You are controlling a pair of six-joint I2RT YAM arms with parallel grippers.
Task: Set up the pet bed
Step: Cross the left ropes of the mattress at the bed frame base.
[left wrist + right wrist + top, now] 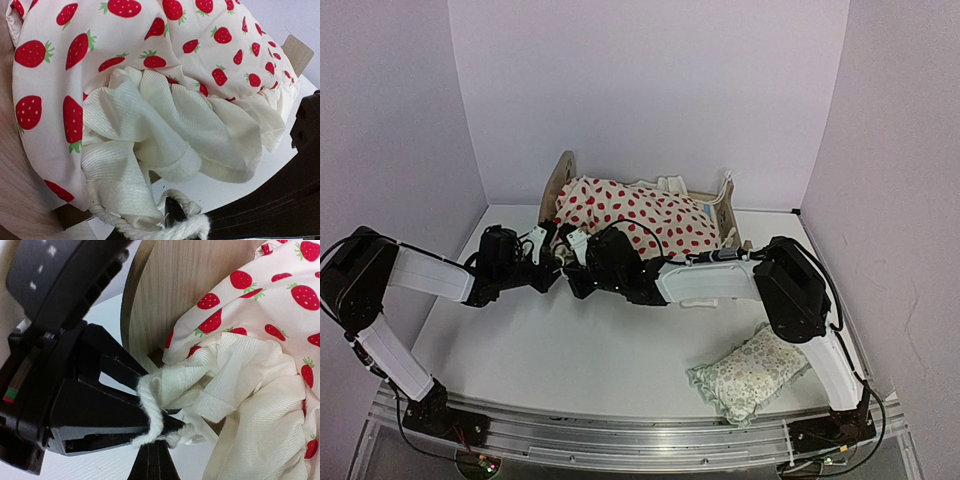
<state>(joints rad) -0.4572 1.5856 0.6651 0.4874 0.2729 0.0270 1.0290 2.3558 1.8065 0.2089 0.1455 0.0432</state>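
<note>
Pet bed (563, 178) sits at the far edge of the desk (580, 350), about mid-width. Its arched wooden headboard (170, 295) is on the left end and the low footboard (725, 205) on the right. A strawberry-print cushion (640, 215) is piled on the bed, lumpy rather than flat, covering most of the frame between the two boards. Its near-left corner spills out just beside the headboard. That corner has a cream ribbed frill (165, 125) bunched up, with a thick white cord (150, 405) coming off it. Both arms reach in low and meet at that corner, on the near side of the headboard, tips practically touching each other. Left pincer (161, 419): jaws still slightly apart at the tips, closing on the cord where it meets the frill, and the cord loops across the jaw tips. Right pincer (154, 460): clenched, jaws fully together. Its tip is right under the cord's knotted end and touching it, but I can't tell whether any cord is actually pinched. From the left wrist view the frill hangs over the desk surface with the cord curling along the bottom edge, wood of the headboard at far left. A small green floral pillow (750, 372) lies alone near the near-right corner of the desk, beside the right arm's lower link, well apart from the bed.
</note>
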